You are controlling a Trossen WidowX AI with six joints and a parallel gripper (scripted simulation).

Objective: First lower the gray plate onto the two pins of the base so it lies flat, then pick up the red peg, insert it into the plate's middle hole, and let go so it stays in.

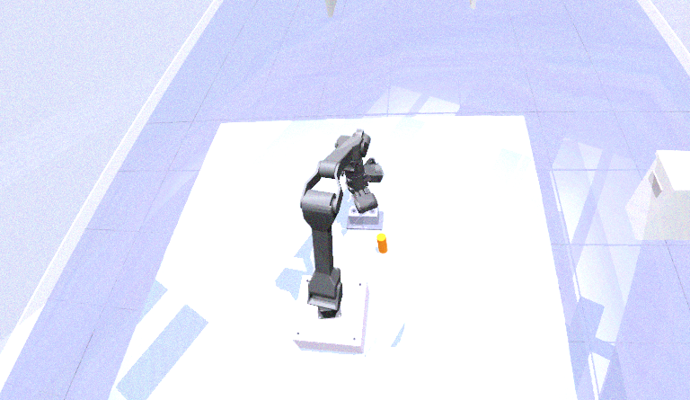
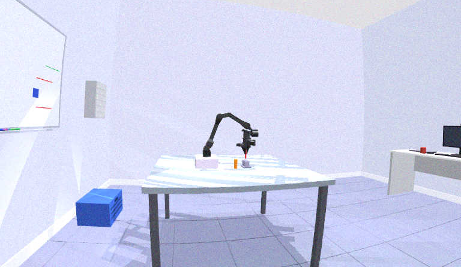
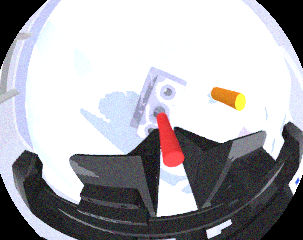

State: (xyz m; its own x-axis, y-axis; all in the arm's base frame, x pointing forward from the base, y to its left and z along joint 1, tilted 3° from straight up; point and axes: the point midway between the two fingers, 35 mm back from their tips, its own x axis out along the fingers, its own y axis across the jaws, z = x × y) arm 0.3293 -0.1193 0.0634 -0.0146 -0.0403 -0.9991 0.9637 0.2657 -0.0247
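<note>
"Red peg (image 2: 245, 153) (image 3: 169, 140) — where is it?"

"Upright in the gripper (image 1: 365, 201) (image 2: 245, 152) (image 3: 167, 134), closed tight around it. Its lower end is at the middle hole of the gray plate (image 1: 363, 217) (image 2: 245, 163) (image 3: 165, 101); I can't tell whether the tip is inside."

"And the plate?"

"It looks flat on the base (image 1: 380, 223) (image 2: 250, 166) (image 3: 154, 73). In the top view that stack is roughly midway between the left and right edges of the bench (image 1: 457, 172) (image 2: 238, 186) (image 3: 201, 45), nearer the far edge than the arm's pale mounting block (image 1: 350, 319) (image 2: 206, 162) is."

"What's the orange cylinder (image 1: 382, 244) (image 2: 235, 163) (image 3: 227, 98) doing?"

"Standing upright near the base, apart from it. From the exterior side, it's a little toward the bench's left edge from the plate, and well in from both front corners."

"The arm (image 1: 322, 248) (image 2: 213, 131)?"

"Rises from that mounting block and bends over, putting the claw above the plate — peg pointing down."
</note>
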